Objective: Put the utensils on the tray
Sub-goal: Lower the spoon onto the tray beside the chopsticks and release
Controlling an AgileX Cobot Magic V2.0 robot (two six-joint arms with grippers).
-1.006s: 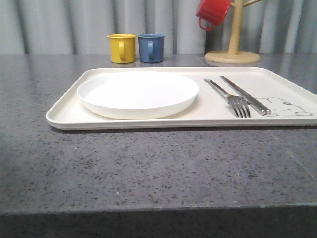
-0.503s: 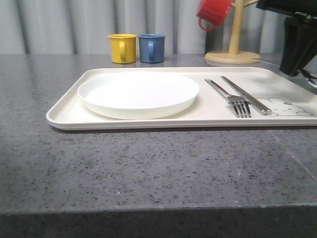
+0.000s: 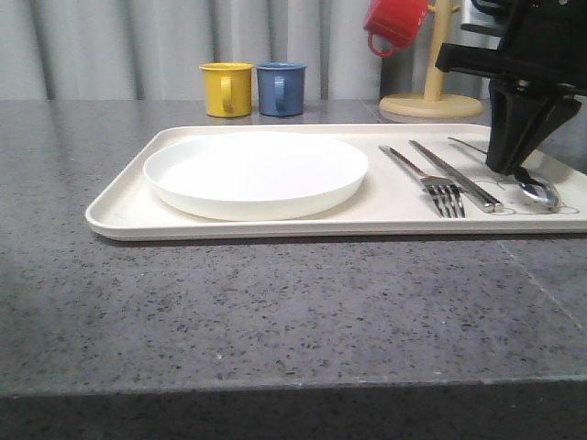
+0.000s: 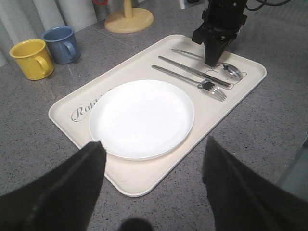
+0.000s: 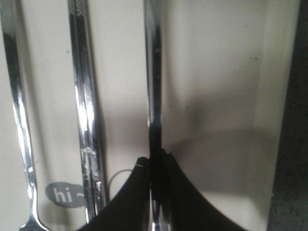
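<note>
- Cream tray [image 3: 119, 215] sits on the grey speckled table [image 3: 275, 312], long side toward the robot. "Rabbit" script legible at one end in the left wrist view.
- Round white plate [image 3: 256, 172] on the tray's left half.
- Fork [image 3: 424, 179] and knife [image 3: 454, 174] lie side by side on the right half, close but apart, handles pointing away from the robot, tines toward it.
- Spoon [image 3: 537, 190] lies right of the knife, bowl at the near end, resting over the rabbit drawing; its handle runs toward the far rim.
- Right gripper [image 3: 507, 163] down over the spoon, tips at the handle just behind the bowl. Right wrist view: the 2 dark fingers [image 5: 139, 192] narrowed tight against the spoon's handle, 1 each side, gripping it.
- Spoon's bowl looks to be on or barely off the tray surface; cannot tell which.
- Left gripper [image 4: 151, 185] hangs above the table at the tray's near edge, by the plate, fingers spread wide, nothing between them.
- Behind the tray: yellow mug [image 3: 226, 89], blue mug [image 3: 281, 88], touching or nearly so.
- Wooden mug tree [image 3: 431, 92] at back right, red mug [image 3: 394, 25] hung on it.
</note>
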